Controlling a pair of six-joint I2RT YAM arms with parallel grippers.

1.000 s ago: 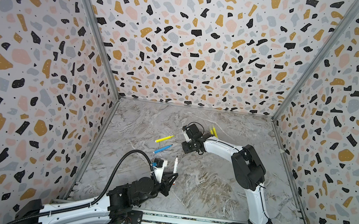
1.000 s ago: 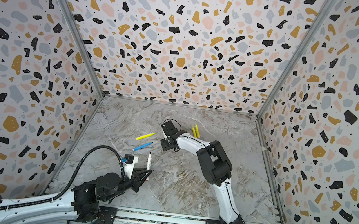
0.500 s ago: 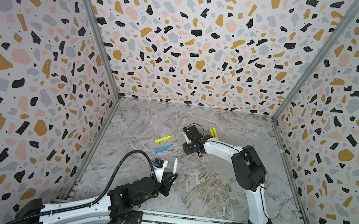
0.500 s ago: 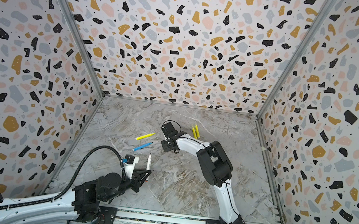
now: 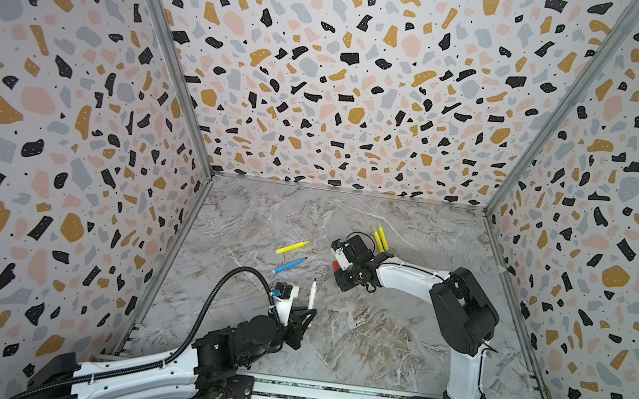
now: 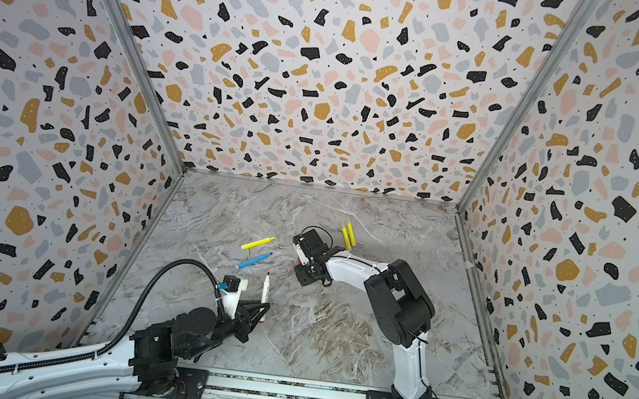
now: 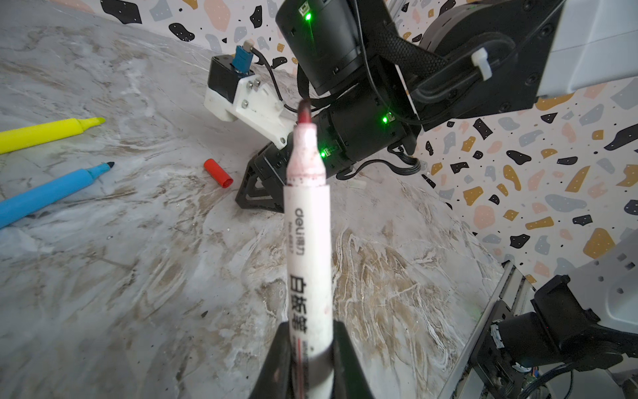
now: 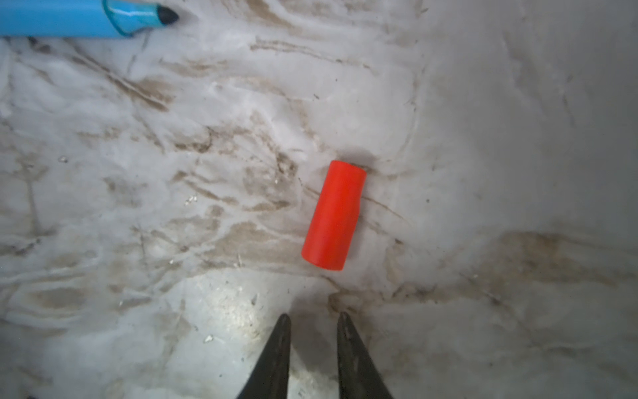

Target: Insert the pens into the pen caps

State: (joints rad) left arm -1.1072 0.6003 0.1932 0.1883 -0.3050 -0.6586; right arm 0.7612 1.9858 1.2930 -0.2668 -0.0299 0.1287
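Observation:
My left gripper (image 7: 310, 326) is shut on the white-barrelled pen (image 7: 307, 224), which stands upright with its dark red tip uncovered; both top views show this pen (image 5: 312, 292) (image 6: 265, 285) at the front left. The red pen cap (image 8: 333, 214) lies flat on the marble floor, just ahead of my right gripper (image 8: 313, 316). That gripper's jaws stand a narrow gap apart with nothing between them. The left wrist view shows the cap (image 7: 217, 172) beside the right gripper (image 7: 241, 202), apart from it. A yellow pen (image 5: 292, 247) and a blue pen (image 5: 289, 265) lie uncapped to the left.
Two more yellow pens (image 5: 380, 238) lie side by side behind the right arm (image 5: 408, 273). Speckled walls close in the floor (image 5: 374, 342) on three sides. A metal rail (image 5: 325, 394) runs along the front edge.
My right gripper's jaws have narrowed above the floor near the red cap. The left gripper and its white pen have not moved.

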